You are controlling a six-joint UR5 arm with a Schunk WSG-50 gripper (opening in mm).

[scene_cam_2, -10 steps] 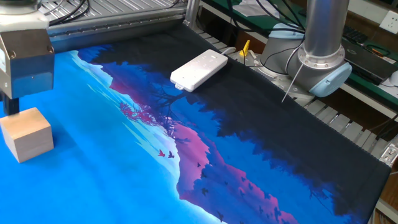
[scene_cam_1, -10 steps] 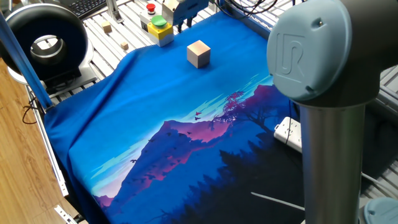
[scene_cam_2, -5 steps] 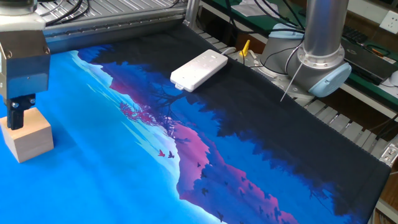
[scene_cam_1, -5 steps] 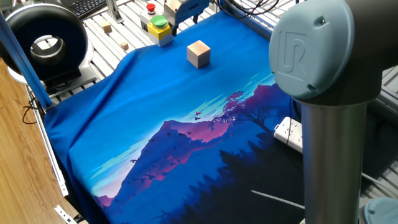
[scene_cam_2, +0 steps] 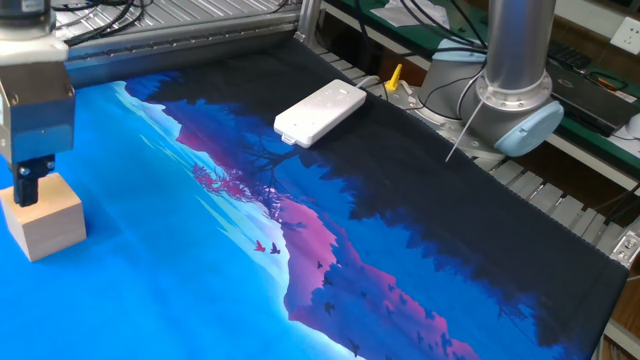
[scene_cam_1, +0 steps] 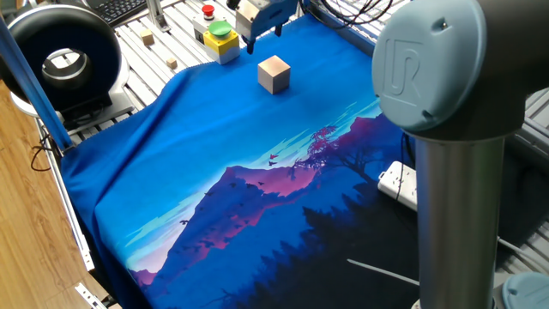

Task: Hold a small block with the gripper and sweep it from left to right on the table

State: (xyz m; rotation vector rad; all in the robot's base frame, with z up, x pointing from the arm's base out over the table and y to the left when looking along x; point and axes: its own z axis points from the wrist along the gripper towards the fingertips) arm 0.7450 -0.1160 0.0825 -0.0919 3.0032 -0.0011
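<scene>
- One fixed view: the small block (scene_cam_1: 274, 74) sits where it was on the blue far part of the table (scene_cam_1: 171, 172). The gripper (scene_cam_1: 265, 28) has shifted right, hanging just behind the block; its fingers are spread.
- The other fixed view: the gripper (scene_cam_2: 27, 187) has dropped slightly, one dark finger overlapping the small block (scene_cam_2: 43, 225); contact is unclear. The white power strip (scene_cam_2: 320, 112) lies unmoved.
</scene>
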